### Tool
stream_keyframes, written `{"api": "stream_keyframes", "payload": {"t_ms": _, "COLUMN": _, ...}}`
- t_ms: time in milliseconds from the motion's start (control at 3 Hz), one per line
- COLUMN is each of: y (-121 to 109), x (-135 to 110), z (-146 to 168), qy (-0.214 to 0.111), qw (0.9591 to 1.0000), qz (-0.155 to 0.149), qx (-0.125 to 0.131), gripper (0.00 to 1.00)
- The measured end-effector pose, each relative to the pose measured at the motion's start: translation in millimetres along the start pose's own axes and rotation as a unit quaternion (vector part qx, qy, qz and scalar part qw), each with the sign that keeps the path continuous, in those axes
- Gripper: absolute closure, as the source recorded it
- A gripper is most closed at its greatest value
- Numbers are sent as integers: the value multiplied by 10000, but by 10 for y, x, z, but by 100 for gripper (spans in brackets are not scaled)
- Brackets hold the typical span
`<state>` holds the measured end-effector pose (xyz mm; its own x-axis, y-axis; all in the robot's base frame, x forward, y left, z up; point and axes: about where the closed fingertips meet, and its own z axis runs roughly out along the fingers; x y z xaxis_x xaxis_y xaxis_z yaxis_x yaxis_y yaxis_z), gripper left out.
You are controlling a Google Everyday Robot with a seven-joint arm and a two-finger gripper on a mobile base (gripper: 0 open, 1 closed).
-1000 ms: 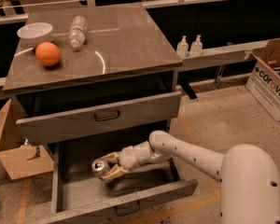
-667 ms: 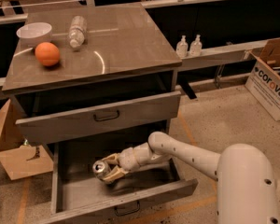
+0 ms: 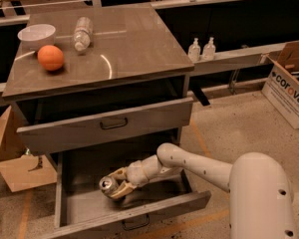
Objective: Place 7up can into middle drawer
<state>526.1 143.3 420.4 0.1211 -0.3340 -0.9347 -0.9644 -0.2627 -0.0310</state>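
We see the claw (image 3: pixel 115 187) down inside the open middle drawer (image 3: pixel 139 214), clamped on the 7up can (image 3: pixel 107 184), left of the drawer's centre. Can lies tipped, long axis approx. horizontal, its top end pointing left & up twd camera

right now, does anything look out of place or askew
Only the clear bottle lying on its side on the cabinet top. The tool holds the can tipped sideways inside the lower drawer.
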Motion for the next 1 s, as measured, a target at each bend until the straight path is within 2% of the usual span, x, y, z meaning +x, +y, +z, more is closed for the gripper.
{"api": "stream_keyframes", "payload": {"t_ms": 333, "y": 50, "x": 24, "z": -6, "qy": 86, "qw": 9999, "qz": 51, "qx": 52, "gripper": 15}}
{"api": "stream_keyframes", "payload": {"t_ms": 667, "y": 112, "x": 46, "z": -138, "qy": 321, "qw": 9992, "qz": 149, "qx": 200, "gripper": 0}}
{"api": "stream_keyframes", "payload": {"t_ms": 1000, "y": 180, "x": 34, "z": -422, "qy": 794, "qw": 9951, "qz": 327, "qx": 490, "gripper": 0}}
